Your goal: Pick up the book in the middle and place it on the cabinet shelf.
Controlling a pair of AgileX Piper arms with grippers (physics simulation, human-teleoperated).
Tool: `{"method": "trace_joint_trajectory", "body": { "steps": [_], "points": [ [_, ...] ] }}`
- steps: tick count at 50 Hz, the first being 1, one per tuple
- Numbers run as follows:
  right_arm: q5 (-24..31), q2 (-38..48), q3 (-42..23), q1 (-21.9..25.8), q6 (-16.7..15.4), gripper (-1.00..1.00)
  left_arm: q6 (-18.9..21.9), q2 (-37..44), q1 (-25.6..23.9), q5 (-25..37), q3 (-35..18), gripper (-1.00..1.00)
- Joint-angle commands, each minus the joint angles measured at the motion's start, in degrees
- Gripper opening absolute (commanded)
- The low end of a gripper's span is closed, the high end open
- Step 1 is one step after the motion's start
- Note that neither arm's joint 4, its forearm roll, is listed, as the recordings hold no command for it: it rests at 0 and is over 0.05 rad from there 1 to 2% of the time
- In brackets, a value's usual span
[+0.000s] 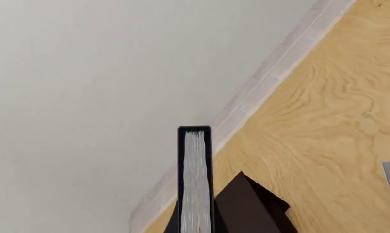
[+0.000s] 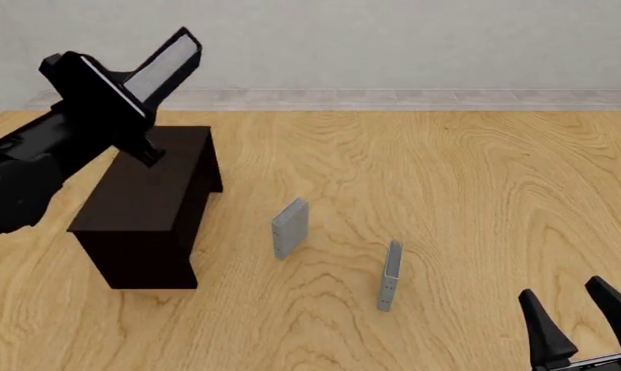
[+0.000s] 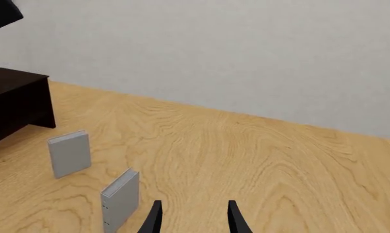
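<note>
Left gripper point(image 2: 135, 116) clamps the thick black book point(image 2: 166, 66), white pages showing, tilted above the boxy dark cabinet shelf point(image 2: 151, 205). Right gripper point(image 2: 584, 317) at five o'clock, fingers spread, empty.

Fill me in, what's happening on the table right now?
The left gripper holds the black book up in the air, tilted, above the dark cabinet; the book isn't resting on the cabinet yet. Two smaller books stand upright on the table: a light grey book and a thin grey-blue book, apart from each other. The right gripper sits open near the table's near right edge, holding nothing.
</note>
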Motion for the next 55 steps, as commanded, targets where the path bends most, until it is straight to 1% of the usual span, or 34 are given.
{"method": "trace_joint_trajectory", "body": {
  "steps": [1,2,3,5,7,8,11,14,15,18,20,25,26,27,30,33,39,50,55],
  "points": [
    [-0.1,0.2,0.0,-0.2,0.0,1.00,3.1,2.1,7.7,-1.7,-0.1,-1.00],
    [-0.1,0.2,0.0,-0.3,-0.1,1.00,5.3,2.2,8.6,-3.3,1.1,-1.00],
    [-0.1,0.2,0.0,-0.3,0.0,1.00,5.5,1.9,8.6,-3.5,1.4,-1.00],
    [-0.1,0.2,0.0,-0.3,0.0,1.00,1.8,1.2,9.1,-0.8,-0.2,-1.00],
    [-0.1,0.2,0.0,-0.3,0.0,1.00,2.6,0.9,9.1,-1.2,0.7,-1.00],
    [-0.1,0.2,0.0,-0.3,0.0,1.00,3.6,1.4,9.5,-2.8,2.3,-1.00],
    [-0.1,0.2,0.0,-0.4,0.0,1.00,3.3,1.2,9.9,-2.7,3.0,-1.00],
    [0.0,0.1,0.0,-0.3,0.0,1.00,3.6,2.1,10.3,-4.5,4.5,-1.00],
    [0.0,0.1,0.0,-0.3,0.0,1.00,3.0,2.1,11.3,-4.3,4.2,-1.00],
    [0.0,0.0,0.0,-0.3,0.0,1.00,2.6,2.5,11.0,-6.4,5.5,-1.00],
    [0.0,0.0,0.0,-0.3,0.1,1.00,2.3,2.7,11.1,-6.4,5.7,-1.00],
    [0.0,0.0,0.0,-0.4,0.1,1.00,2.7,3.4,11.2,-9.1,8.6,-1.00],
    [0.0,0.0,0.0,-0.4,0.1,1.00,4.1,3.8,11.0,-10.2,10.0,-1.00],
    [0.0,0.0,0.0,-0.4,0.1,1.00,4.5,3.9,11.0,-11.3,11.0,-1.00],
    [0.0,0.0,0.0,-0.4,0.1,1.00,3.5,3.9,10.9,-11.7,11.6,-1.00],
    [0.1,-0.1,0.0,-0.4,0.2,1.00,3.6,4.3,10.8,-13.1,12.9,-1.00],
    [0.1,-0.2,0.0,-0.3,0.2,1.00,3.4,4.6,10.7,-13.5,13.6,-1.00],
    [0.3,-0.6,0.0,-0.3,0.4,1.00,3.2,8.3,10.9,-17.4,16.2,-1.00],
    [0.5,-0.8,0.0,-0.3,0.5,1.00,3.0,8.8,10.8,-17.5,16.8,-1.00]
  ]
}}
